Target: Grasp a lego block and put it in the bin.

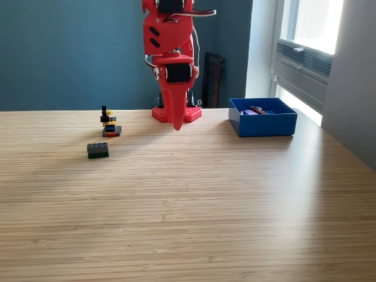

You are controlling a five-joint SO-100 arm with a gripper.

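A dark grey lego block (pixel 97 150) lies on the wooden table at the exterior view's left. Just behind it stands a small stacked lego piece (pixel 109 124) in black, yellow, blue and red. The blue bin (pixel 262 123) sits at the right rear, with a few small pieces showing inside. My red gripper (pixel 177 125) hangs point-down in the middle rear, in front of the arm's base. Its jaws are partly open, seen side-on, with nothing held. It is well right of both lego pieces and left of the bin.
The arm's red base (pixel 176 113) stands at the table's back edge before a teal wall. A dark object (pixel 212 79) leans behind it. A bright window (pixel 308 35) is at the right. Bare wood (pixel 194 205) fills the foreground.
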